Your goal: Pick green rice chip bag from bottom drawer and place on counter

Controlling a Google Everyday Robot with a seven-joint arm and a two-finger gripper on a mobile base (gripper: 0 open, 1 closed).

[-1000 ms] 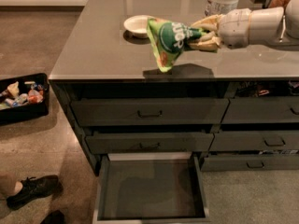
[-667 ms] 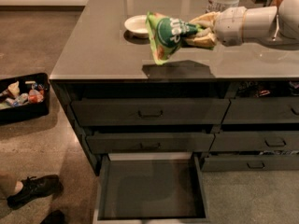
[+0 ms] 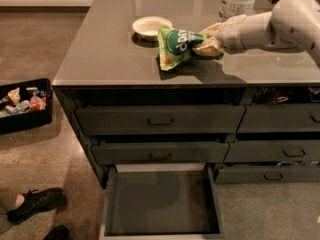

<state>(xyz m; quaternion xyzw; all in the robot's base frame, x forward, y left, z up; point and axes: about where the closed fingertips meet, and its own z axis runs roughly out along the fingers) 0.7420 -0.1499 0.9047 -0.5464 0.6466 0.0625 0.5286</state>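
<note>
The tool (image 3: pixel 209 44) has lowered the green rice chip bag (image 3: pixel 176 46), still clenched by one end, until the bag seems to rest on the desk (image 3: pixel 100 54) just ahead of the tool's tips. The bottom drawer (image 3: pixel 160 206), well below, stands open without it, so letting go is probably all that remains.

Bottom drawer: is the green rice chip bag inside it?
No, the open bottom drawer shows only its bare floor; the green rice chip bag is up over the counter, held by the gripper.
</note>
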